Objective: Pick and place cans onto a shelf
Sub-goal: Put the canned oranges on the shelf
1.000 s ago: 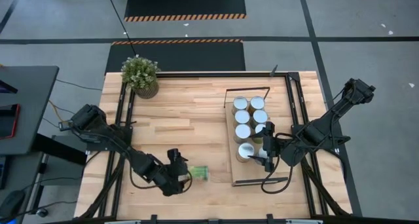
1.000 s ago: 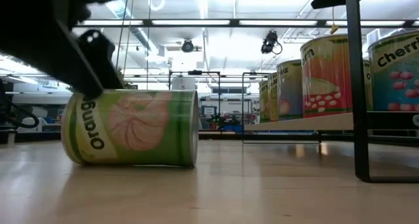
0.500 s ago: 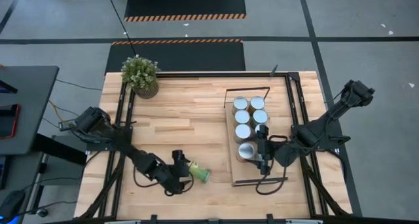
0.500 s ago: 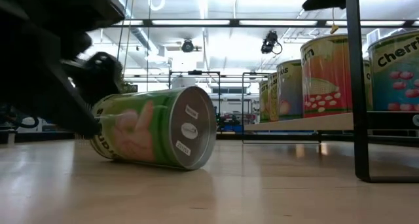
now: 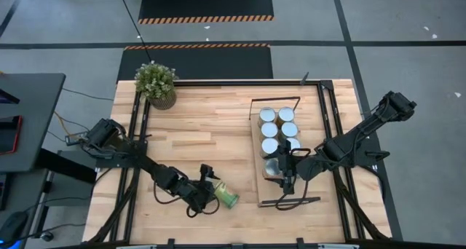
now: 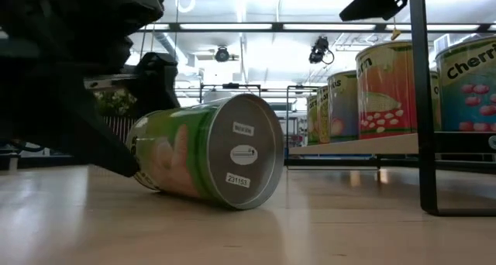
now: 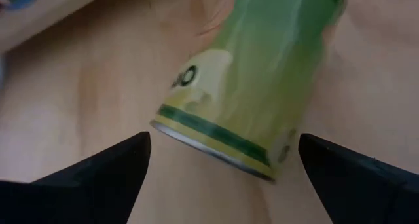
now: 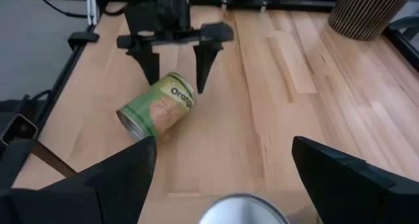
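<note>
Green can [image 5: 226, 196] lies on its side on the table [image 5: 204, 125] near the front edge, w/ the left gripper [image 5: 207, 185] spread wide right behind it, fingers [image 8: 200, 67] straddling one end, not clamped. Right gripper [image 5: 285, 173] hangs wide open & empty over the shelf [image 5: 275, 187], above the nearest of the upright cans [image 5: 279, 124] standing there in two rows.

Toppled can [image 5: 226, 196] on tabletop [image 5: 211, 132] left of shelf [image 5: 263, 194], upright cans [image 5: 277, 129] on shelf.
</note>
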